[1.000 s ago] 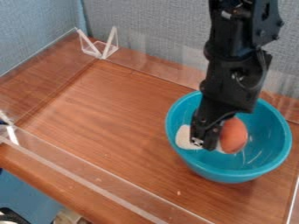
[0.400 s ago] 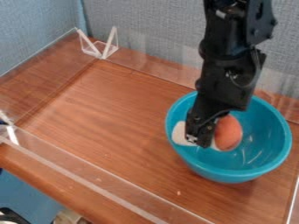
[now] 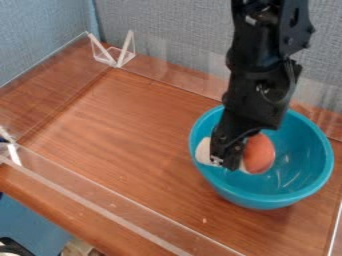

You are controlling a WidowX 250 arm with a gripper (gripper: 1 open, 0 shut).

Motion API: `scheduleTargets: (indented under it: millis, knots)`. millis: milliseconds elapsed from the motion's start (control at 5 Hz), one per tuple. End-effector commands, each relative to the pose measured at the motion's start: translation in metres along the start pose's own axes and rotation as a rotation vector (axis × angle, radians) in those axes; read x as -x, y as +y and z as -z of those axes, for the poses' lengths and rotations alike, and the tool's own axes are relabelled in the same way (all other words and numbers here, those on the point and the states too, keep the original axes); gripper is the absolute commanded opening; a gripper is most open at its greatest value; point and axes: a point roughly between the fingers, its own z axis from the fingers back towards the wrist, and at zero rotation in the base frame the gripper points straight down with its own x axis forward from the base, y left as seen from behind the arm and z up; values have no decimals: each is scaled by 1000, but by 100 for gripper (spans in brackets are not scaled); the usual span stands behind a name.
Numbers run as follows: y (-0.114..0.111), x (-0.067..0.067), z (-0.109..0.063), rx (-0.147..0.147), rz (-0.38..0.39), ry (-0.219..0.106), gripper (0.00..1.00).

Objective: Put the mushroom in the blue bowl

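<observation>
Plexiglass edging (image 3: 120, 215) runs along the nearest side of the wooden counter (image 3: 107, 120), a low clear wall that also borders the left side and the back. Behind that front wall, on the right, sits the blue bowl (image 3: 301, 180), deep and glossy, close to the counter's near right edge.

Inside the bowl the tool (image 3: 230, 152) points straight down, its dark fingers drawn together as tight as they go on the mushroom (image 3: 254, 153). The reddish-orange cap bulges out to the right of the fingers and a bit of the cream stem shows on the left. So the mushroom is already within the bowl's rim, low over the bottom; whether it touches the bottom I cannot tell.

The step in hand looks like the release, and the task is nearly finished. The risks are small but real. If the fingers open while the mushroom hangs above the smooth inside, it could bounce or roll, though the high wall should keep it in. A rounded cap pinched off-centre may cling to one finger and be carried out when the arm (image 3: 267, 50) lifts. A sideways exit could catch the rim and tip or drag the light bowl towards the counter's edge.

Further back, a small clear plexiglass bracket (image 3: 112, 48) rests in the far left corner, well apart from all this.
</observation>
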Motion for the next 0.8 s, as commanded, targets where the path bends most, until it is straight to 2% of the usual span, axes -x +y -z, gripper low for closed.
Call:
scheduleTargets:
  millis: [0, 200, 600]
  knots:
    - [4, 4, -8, -37, -13, -7, 0]
    - [5, 6, -9, -41, -23, -6, 100]
    - [6, 7, -9, -51, -36, -6, 100]
